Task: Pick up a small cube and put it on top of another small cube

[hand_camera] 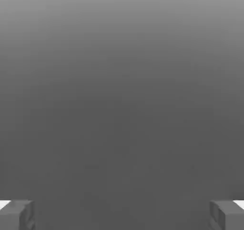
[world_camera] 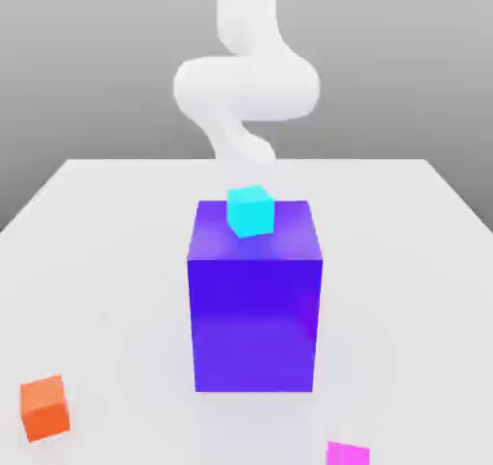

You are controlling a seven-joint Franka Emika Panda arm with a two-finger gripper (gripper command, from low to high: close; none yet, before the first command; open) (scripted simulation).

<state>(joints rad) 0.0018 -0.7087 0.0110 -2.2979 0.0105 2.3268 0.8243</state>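
Claw (hand_camera: 122,215) is released; cyan cube (world_camera: 250,211) is located upon the blue block (world_camera: 254,323), orange cube (world_camera: 44,408) near left.

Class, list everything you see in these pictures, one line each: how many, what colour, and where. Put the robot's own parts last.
Table: one, white, under the whole scene
Large block: one, blue-violet, standing mid-table
Small cyan cube: one, cyan, on top of the large block
Small orange cube: one, orange, on the table, near corner at the exterior view's left
Small magenta cube: one, magenta, partly cut off by the near edge of the exterior view, right of the large block
Robot arm: one, white, behind and above the large block
Gripper: one, two grey fingers in the hand view, spread wide open with nothing between them
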